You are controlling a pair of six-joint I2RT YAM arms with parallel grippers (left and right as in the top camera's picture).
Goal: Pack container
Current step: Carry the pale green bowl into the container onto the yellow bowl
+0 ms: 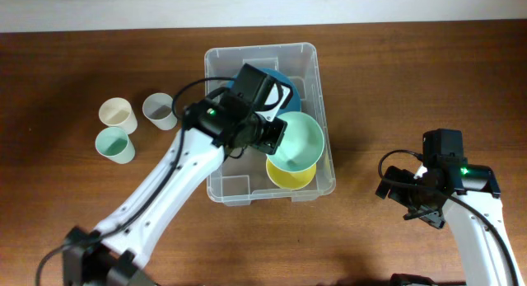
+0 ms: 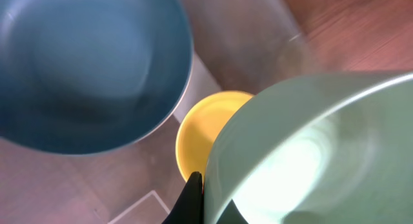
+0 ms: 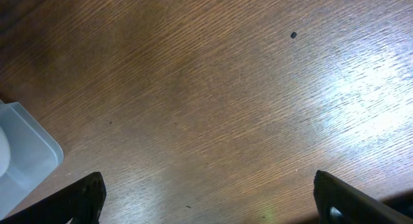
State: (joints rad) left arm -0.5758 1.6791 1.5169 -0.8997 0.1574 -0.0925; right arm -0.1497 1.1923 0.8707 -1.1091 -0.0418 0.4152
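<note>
overhead view of a brown wooden table (image 1: 412, 80). the container (image 1: 314, 57) – a clear bin – sits at the centre of the frame, slightly above the middle. the left arm reaches in from the lower left, and the left gripper (image 1: 278, 138) is over the bin's right half at the edge of a green bowl (image 1: 301, 143), which is tilted. a yellow bowl (image 1: 293, 178) lies partly under it at the bin's lower right, and a blue bowl (image 1: 283, 77) shows at the upper part, mostly hidden by the arm.

in the left wrist view one dark finger (image 2: 192, 199) presses the outside of the green bowl's rim. the other finger shows inside the bowl, so the jaws seem clamped on that rim.

three cups stand outside at the left of the frame: cream cup (image 1: 118, 114), grey cup (image 1: 160, 110), green cup (image 1: 114, 144).

the right gripper (image 3: 208, 185) hangs over bare wood at the lower right – jaws wide apart, holding nothing, a corner of the bin just to its left.
</note>
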